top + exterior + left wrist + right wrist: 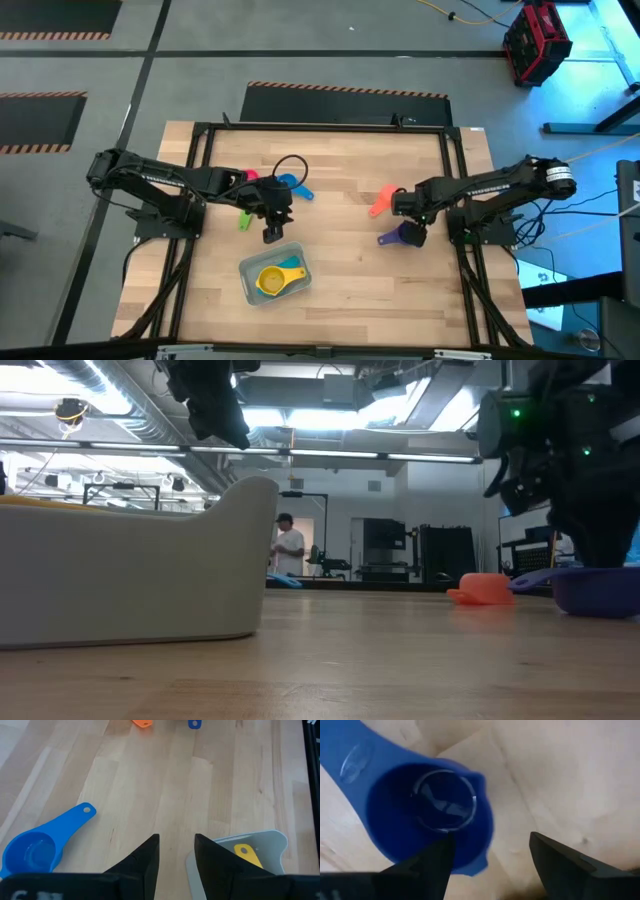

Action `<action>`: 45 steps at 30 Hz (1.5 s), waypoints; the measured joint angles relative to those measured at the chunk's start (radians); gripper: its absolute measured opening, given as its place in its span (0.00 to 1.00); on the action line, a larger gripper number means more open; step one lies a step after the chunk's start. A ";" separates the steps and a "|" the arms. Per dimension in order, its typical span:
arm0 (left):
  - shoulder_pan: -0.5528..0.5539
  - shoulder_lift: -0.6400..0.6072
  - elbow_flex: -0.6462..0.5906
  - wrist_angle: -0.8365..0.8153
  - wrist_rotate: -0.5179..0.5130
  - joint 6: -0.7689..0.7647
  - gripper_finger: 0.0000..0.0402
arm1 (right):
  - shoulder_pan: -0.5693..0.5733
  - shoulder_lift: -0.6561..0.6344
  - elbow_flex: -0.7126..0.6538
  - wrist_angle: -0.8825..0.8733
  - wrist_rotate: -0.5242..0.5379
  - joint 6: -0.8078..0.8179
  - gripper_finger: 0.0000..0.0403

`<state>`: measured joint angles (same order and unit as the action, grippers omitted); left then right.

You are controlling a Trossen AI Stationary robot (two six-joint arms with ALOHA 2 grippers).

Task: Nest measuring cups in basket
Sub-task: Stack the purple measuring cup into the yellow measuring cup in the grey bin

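Observation:
The pale basket (250, 285) lies near the table's front middle, with a yellow cup (271, 280) and a teal cup (291, 264) in it. My left gripper (272, 233) hangs open just beyond the basket's far rim (270, 842), holding nothing. The purple cup (400, 236) rests upright on the table at the right. My right gripper (491, 840) points down over it, open. One finger (432, 862) is over the bowl and the other (560, 862) is outside the wall (485, 832). Whether either one touches the cup, I cannot tell.
An orange cup (380, 201) lies bottom up beyond the purple one. A blue cup (293, 184), a pink cup (250, 175) and a green cup (243, 218) lie by my left arm. A black cable loop (288, 165) on my left arm hangs above the blue cup. A person (288, 550) stands far behind the table.

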<state>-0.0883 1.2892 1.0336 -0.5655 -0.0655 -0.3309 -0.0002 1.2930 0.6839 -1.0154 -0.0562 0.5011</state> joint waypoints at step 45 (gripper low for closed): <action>0.000 0.000 0.000 0.061 -0.027 -0.008 0.29 | 0.000 0.001 -0.067 0.920 0.173 0.487 0.06</action>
<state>-0.0887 1.2896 1.0336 -0.5045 -0.0927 -0.3393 -0.0002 1.2942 0.6170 -0.0954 0.1164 0.9877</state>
